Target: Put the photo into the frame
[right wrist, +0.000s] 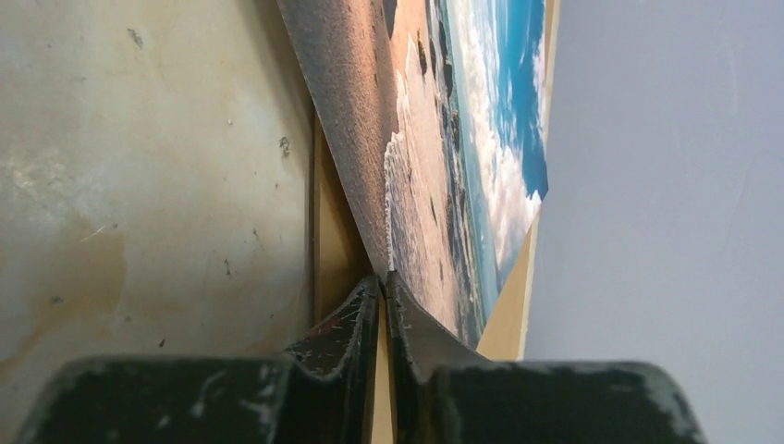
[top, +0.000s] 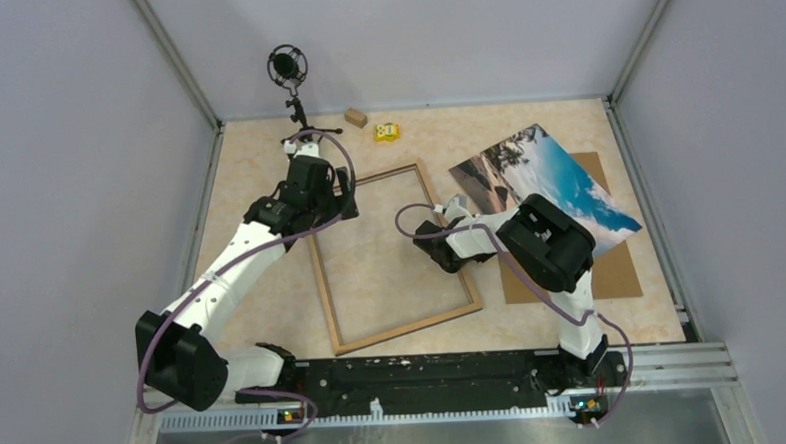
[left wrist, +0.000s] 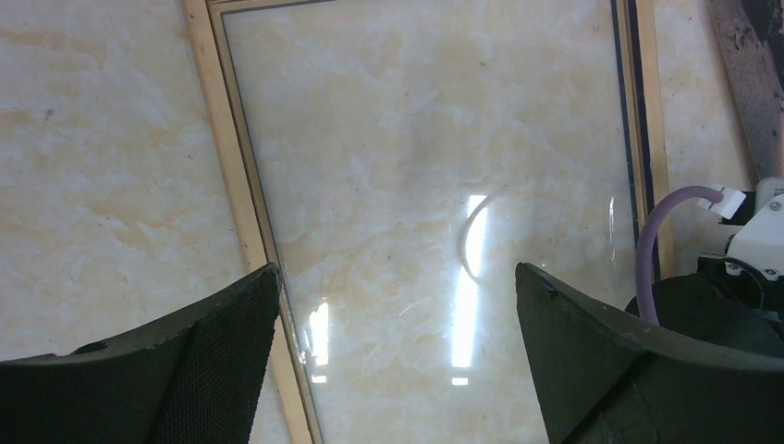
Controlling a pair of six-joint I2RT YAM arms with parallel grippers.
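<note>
The right fingers (right wrist: pixel 368 314) are pinched shut on the near edge of the photo (top: pixel 557 180), which slants over the brown backing board (top: pixel 616 272), right of the frame (top: pixel 323 275). The frame lies flat on the desk (top: pixel 533 321). The left fingers (left wrist: pixel 222 361) hover above it, spread wide and empty.

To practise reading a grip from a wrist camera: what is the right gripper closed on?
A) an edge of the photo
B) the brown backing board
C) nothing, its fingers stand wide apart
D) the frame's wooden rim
A: in the right wrist view the right gripper has its fingers pinched together on the edge of the photo, while the frame lies apart on the table.
</note>
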